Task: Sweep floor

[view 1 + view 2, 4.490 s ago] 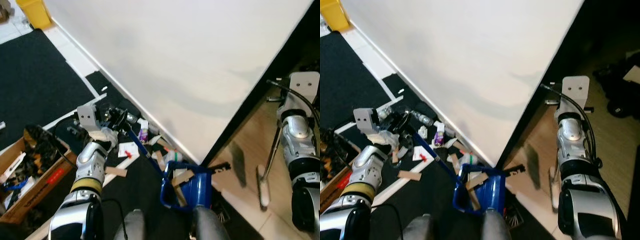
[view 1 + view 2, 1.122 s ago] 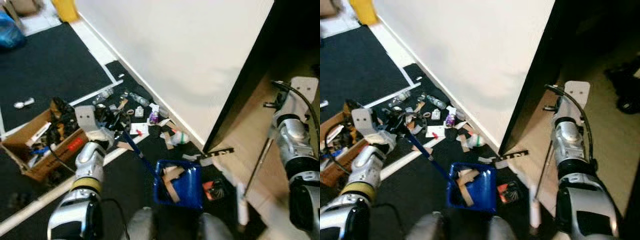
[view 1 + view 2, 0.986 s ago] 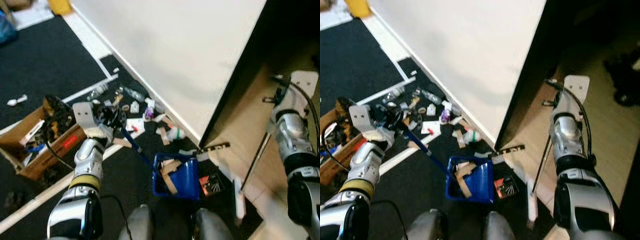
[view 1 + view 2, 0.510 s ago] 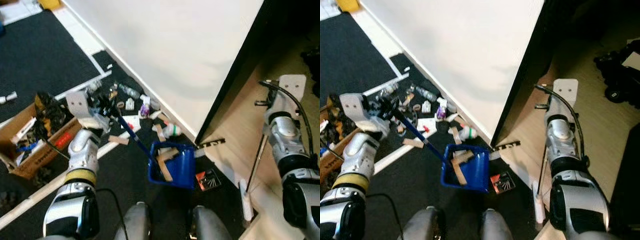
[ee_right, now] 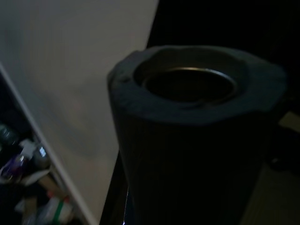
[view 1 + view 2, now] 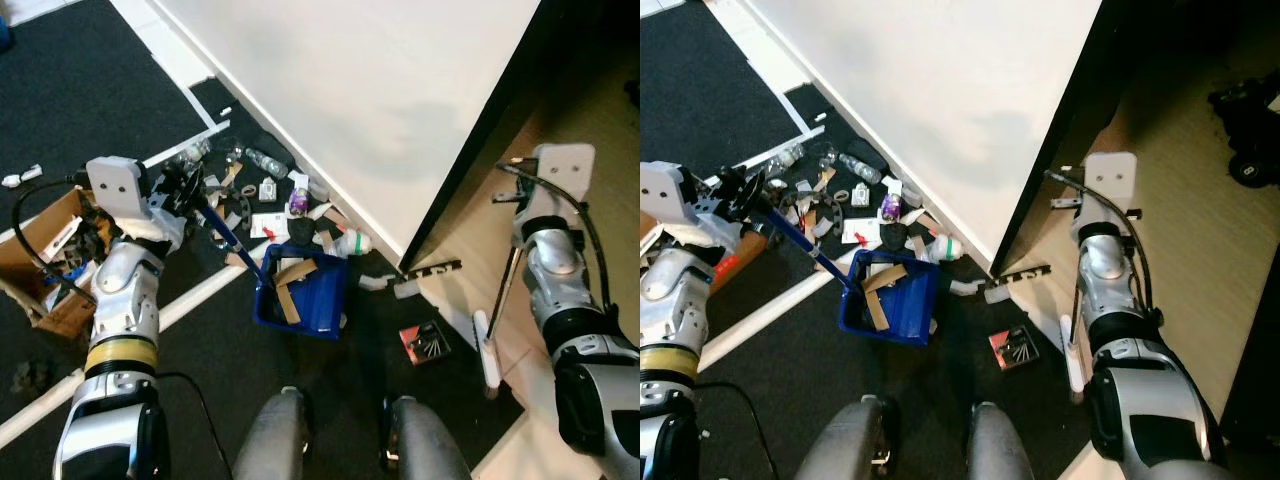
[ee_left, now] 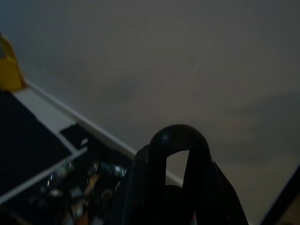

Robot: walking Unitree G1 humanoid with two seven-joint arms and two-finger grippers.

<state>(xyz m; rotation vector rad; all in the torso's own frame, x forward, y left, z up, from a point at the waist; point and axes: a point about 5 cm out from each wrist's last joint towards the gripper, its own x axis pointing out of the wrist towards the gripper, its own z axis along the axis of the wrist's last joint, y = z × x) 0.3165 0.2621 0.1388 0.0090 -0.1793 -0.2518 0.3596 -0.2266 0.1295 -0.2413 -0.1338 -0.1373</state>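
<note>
– Where is the dustpan?

– Just left of the middle of the picture. The dustpan (image 6: 318,300) is blue, shiny plastic, shaped like a deep box. It sits on the black carpet (image 6: 80,90), close to the white wall (image 6: 380,70). Flat brown cardboard strips (image 6: 288,287) lie inside it.

– Who holds it?

– The left tool (image 6: 190,192), at the middle left. Its two black fingers are clamped on the top of the long, thin blue handle (image 6: 232,248), which slants down to the pan. In the left wrist view a dark round loop (image 7: 178,138) sticks up between the fingers (image 7: 136,187).

– And the broom?

– On the right side, over the pale wooden floor (image 6: 465,225). The broom (image 6: 502,295) has a thin silver pole and a narrow white head. The right tool (image 6: 522,222) is at the top of the pole. It is clamped there. The right wrist view is very dark, with a fat round tube end (image 5: 192,79) that looks soft like foam.

– Is the floor messy?

– Yes. Rubbish lies in a row along the bottom of the wall: a clear plastic bottle (image 6: 262,160), a white bottle with a green band (image 6: 352,243), paper scraps and small bits. A black strip with white marks (image 6: 432,268) lies by the dark wall corner. A small square black packet (image 6: 420,340) lies near the broom head. A brown cardboard box (image 6: 40,250) full of things is at the far left.
</note>
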